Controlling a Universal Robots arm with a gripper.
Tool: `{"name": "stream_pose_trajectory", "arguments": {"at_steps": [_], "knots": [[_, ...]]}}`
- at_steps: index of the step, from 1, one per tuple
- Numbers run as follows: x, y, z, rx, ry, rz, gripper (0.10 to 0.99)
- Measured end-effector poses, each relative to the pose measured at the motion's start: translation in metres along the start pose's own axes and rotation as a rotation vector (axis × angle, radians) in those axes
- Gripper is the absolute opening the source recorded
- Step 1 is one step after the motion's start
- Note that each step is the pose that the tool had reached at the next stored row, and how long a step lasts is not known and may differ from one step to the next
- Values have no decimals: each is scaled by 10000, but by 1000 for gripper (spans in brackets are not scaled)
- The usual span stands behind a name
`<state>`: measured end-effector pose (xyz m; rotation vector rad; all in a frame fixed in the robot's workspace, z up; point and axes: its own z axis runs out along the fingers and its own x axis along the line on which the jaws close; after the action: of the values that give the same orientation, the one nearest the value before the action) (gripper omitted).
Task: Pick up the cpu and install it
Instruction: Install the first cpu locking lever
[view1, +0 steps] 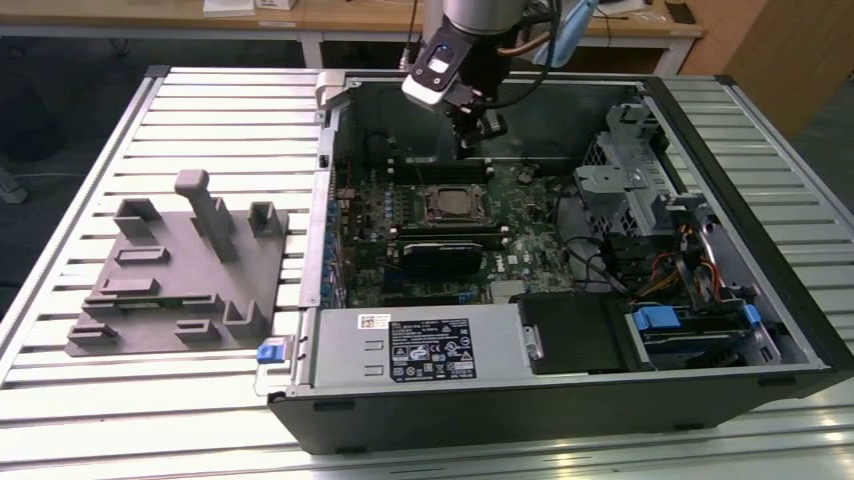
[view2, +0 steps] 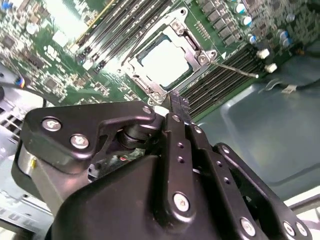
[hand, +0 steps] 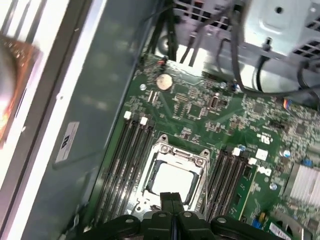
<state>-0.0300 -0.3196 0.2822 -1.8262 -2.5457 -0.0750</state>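
Although glare washes out its top, the cpu (view2: 165, 62) can be seen lying flat in the motherboard socket, a pale shiny square framed by the metal retention bracket (view2: 186, 37); in the first wrist view the cpu (hand: 172, 181) sits in the same frame between banks of memory slots (hand: 131, 150), and in the exterior view it is the small square (view1: 454, 203) near the middle of the board inside the open computer case (view1: 747, 330). I judge it light, rigid and thin, with a smooth metal lid that would slip under a careless pinch and a delicate underside, so the safe hold would be on two opposite edges, kept level; the bracket crowds those edges closely. The gripper (hand: 172, 199) hangs above the socket with its two fingers pressed together, no gap between them and nothing held, the tips appearing just beside the frame's edge in the wrist views, though whether they touch the frame I cannot tell. Hidden things matter here: the gripper's own black body covers much of the second wrist view, the cpu's near edge is cut off behind the fingertips (hand: 168, 197) in the first wrist view, and whether the bracket is latched down over the chip is probably not decidable from these angles. Well apart, on the slatted table (view1: 107, 420), stands the grey fixture tray (view1: 174, 275).
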Motion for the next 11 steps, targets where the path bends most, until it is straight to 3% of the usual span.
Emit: {"name": "stream_pose_trajectory", "arguments": {"at_steps": [11], "knots": [[0,0,11,68,69,-1992,106]]}}
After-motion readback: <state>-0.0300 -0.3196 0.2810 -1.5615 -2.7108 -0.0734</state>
